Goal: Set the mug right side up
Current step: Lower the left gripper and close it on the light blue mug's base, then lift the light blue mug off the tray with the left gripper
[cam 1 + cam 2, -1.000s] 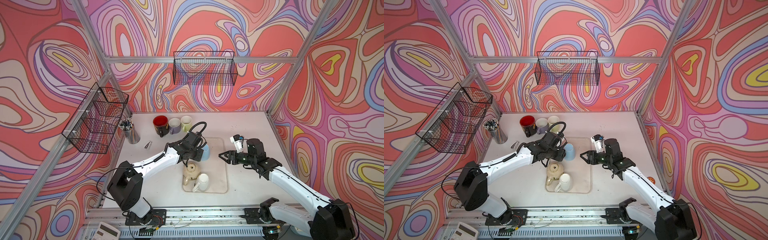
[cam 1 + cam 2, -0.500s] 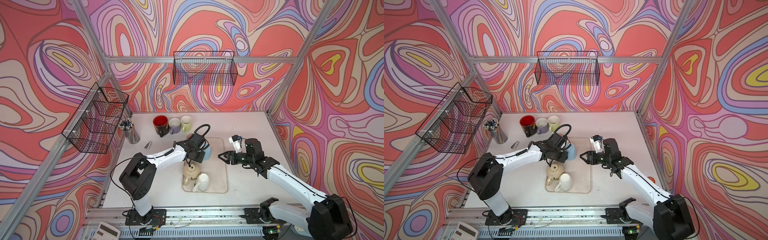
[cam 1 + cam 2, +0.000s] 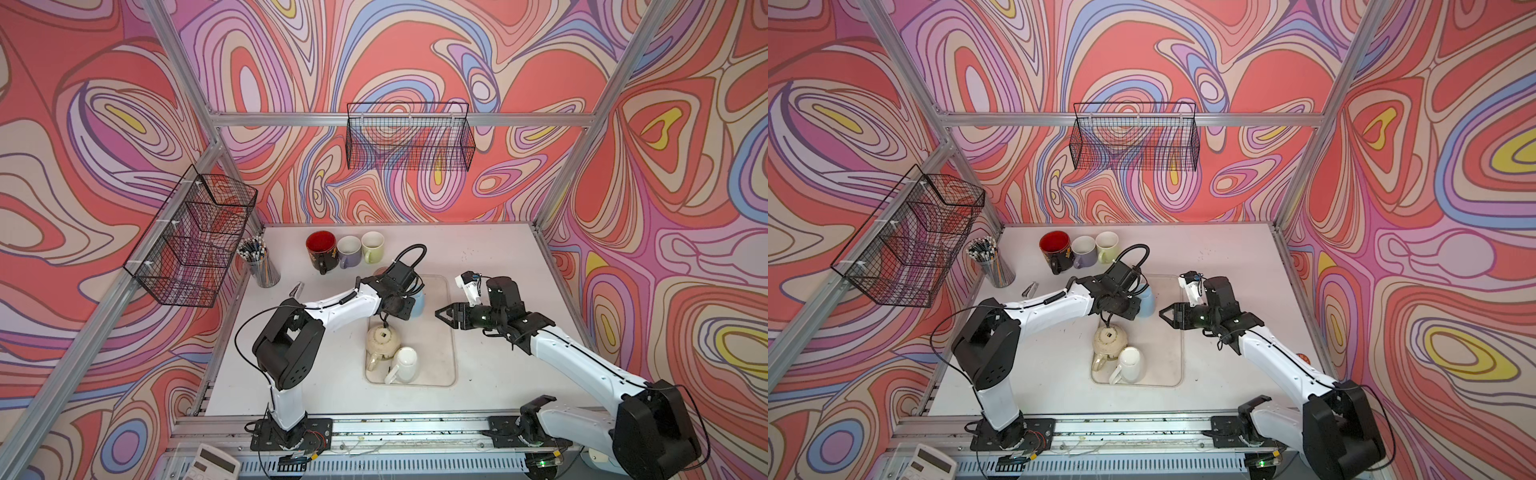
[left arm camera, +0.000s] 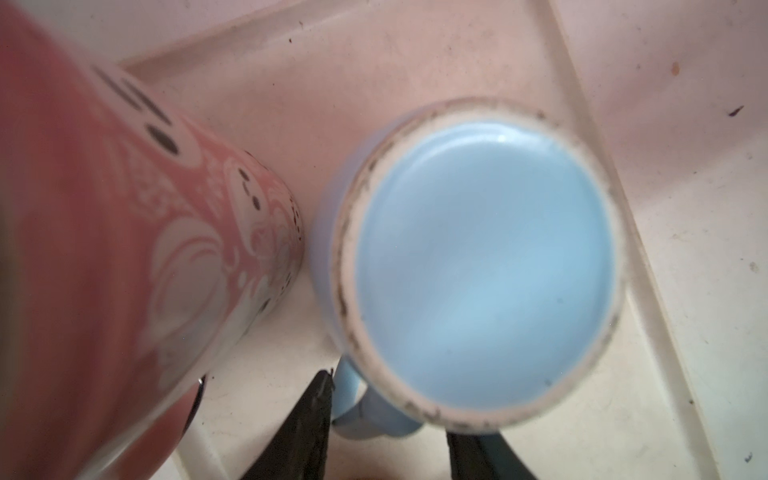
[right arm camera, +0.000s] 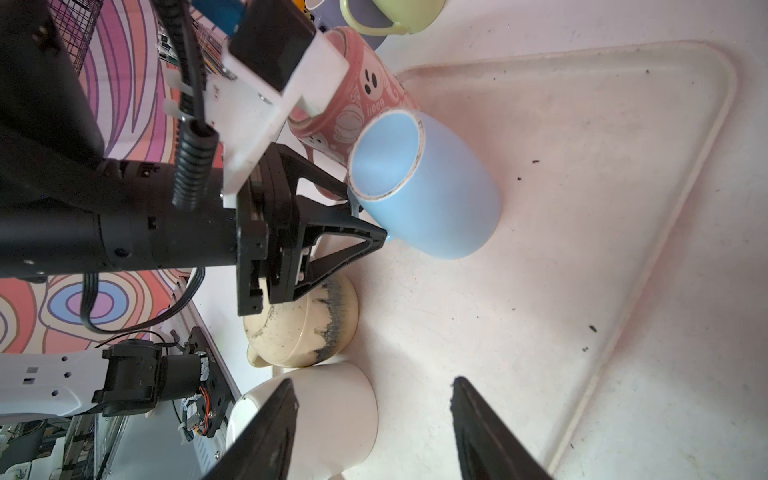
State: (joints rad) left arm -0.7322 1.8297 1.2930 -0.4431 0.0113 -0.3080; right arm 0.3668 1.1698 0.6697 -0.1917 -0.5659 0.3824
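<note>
My left claw [image 4: 388, 405] has been advancing, jaws apart astride the handle of the blue mug [image 3: 417, 302]. The mug is sitting rim-down in the clear tray [image 3: 440, 336] on the white tabletop [image 3: 498, 257], swirl-patterned walls [image 3: 395, 54] enclosing; my right claw [image 5: 372, 382] is hovering, jaws spread.

The pink mug [image 5: 362, 104] carries small lettering that reads "BOO!!".

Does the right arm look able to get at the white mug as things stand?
Probably yes: the right gripper is open, the white mug sits near it on the tray, and only bare tray lies between them.
</note>
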